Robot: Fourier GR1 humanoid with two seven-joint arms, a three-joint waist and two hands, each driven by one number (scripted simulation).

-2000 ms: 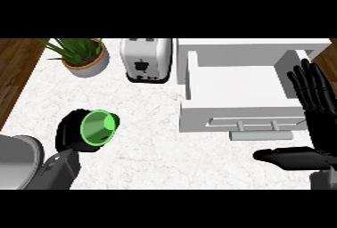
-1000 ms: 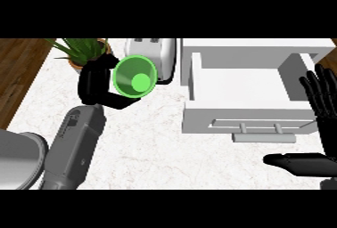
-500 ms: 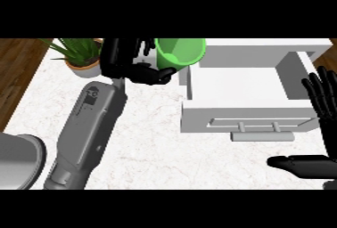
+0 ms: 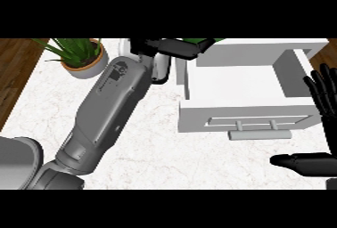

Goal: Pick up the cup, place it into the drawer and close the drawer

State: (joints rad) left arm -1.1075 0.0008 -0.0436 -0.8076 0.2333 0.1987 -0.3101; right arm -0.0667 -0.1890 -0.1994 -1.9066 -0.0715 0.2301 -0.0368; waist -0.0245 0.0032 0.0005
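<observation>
Left robot hand point(image 4: 172, 48) curled round the green cup point(image 4: 195, 41) — I hold it at the open drawer's point(image 4: 230, 116) far left corner, ready to lower inside. Right robot hand point(image 4: 324, 95) rests beside the drawer, fingers straight, over the surface point(image 4: 164, 151).
</observation>
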